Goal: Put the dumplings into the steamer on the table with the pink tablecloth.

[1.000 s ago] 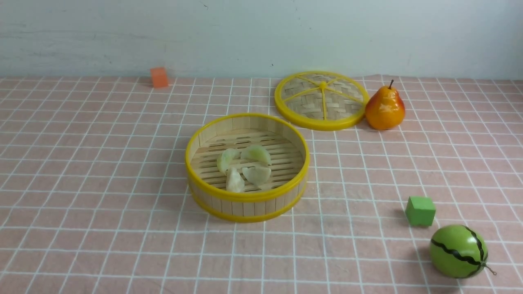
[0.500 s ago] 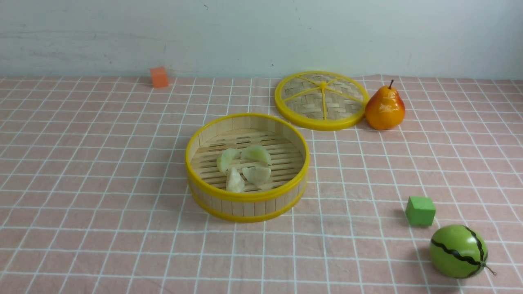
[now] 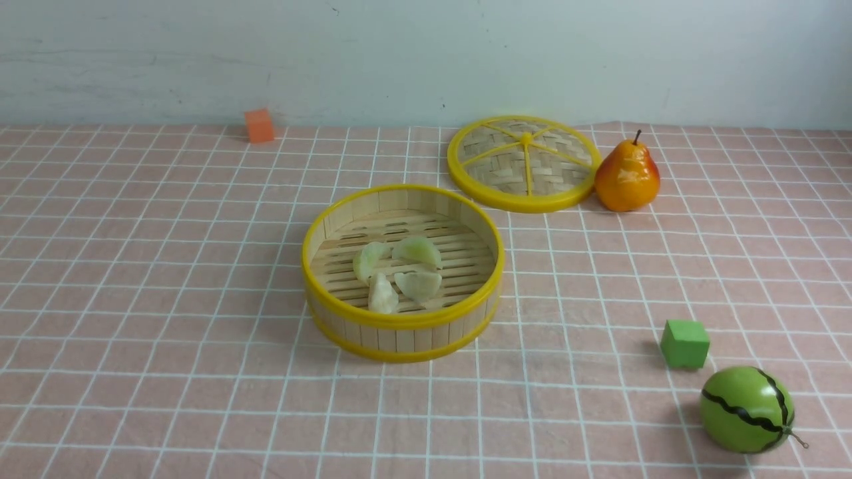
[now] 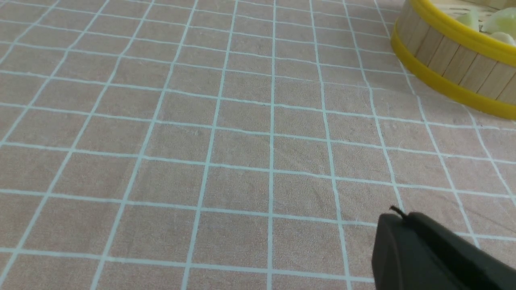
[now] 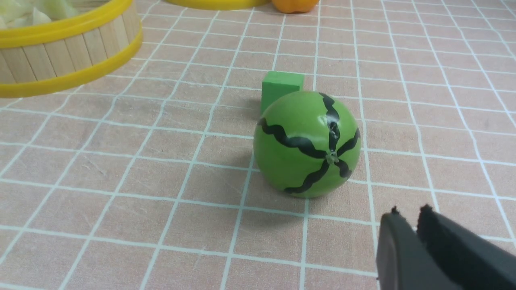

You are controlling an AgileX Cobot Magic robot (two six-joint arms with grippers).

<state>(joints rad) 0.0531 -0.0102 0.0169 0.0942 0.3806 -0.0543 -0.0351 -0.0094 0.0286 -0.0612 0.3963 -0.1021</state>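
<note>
- Front view looks forward and slightly down across the pink tablecloth [image 3: 166,319] toward a pale wall [image 3: 399,53], taking in the whole steamer [image 3: 403,332]
- Left wrist view sits low and close over the cloth, the steamer's wall [image 4: 451,52] at its edge
- Right wrist view, equally low, faces the watermelon [image 5: 307,144] and green block [image 5: 281,86] up close
- All three views share the steamer; front and right wrist also share watermelon and block

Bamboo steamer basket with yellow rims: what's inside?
Four small pale green-cream crescent dumplings lie clustered on the slatted floor of the round bamboo steamer. The near wall hides a strip of floor closest to the camera.
</note>
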